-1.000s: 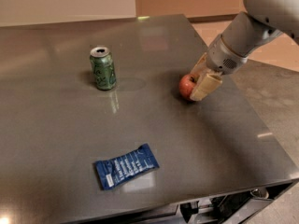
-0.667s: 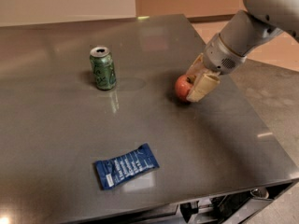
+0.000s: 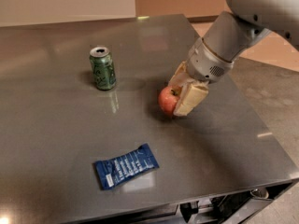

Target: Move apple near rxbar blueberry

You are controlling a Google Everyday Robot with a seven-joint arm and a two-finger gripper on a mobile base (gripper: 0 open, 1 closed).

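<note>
Gripper over the right-middle of the counter, arm coming down from the upper right. Jaws closed narrow on the apple. One cream pad is pressed to the apple's right side. The other pad sits behind it, mostly hidden.

Apple: red, sits between the jaws and bulges out to their left. A dark shadow lies just under it on the counter. Cannot tell whether it touches the surface or hangs just clear.

Rxbar blueberry: flat on the counter, nearer the front edge than the jaws and to their left, well apart from them. Its long axis is tilted, right end farther back.

Green soda can: upright, well to the left of the jaws and a little farther back.
</note>
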